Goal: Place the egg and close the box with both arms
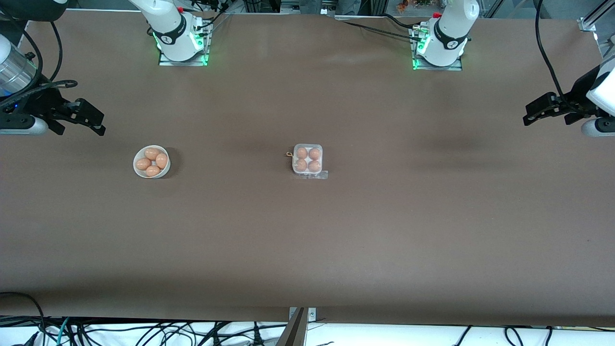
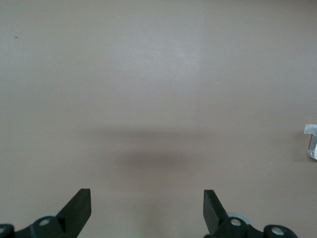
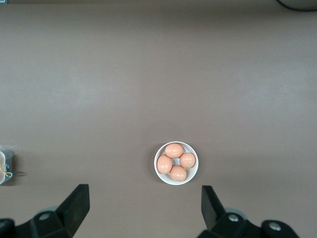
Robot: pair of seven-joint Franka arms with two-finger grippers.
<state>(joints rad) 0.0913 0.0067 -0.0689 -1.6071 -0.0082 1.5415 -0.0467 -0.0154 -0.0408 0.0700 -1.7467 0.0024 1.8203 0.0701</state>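
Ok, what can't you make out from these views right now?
- Box, front view: too small to tell whether the clear lid is latched.
- Box, both wrist views: cut off by the edge.
- Left gripper and right gripper: both open over bare table; arms cut off at the front view's edges.

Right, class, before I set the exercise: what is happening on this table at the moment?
Nothing is being handled right now. The box sits mid-table with its clear lid down over four eggs. A white bowl toward the right arm's end holds four more eggs. The right gripper hangs open and empty above the table at that end, near the bowl. The left gripper hangs open and empty over bare table at the left arm's end. Both arms are drawn well back from the box.
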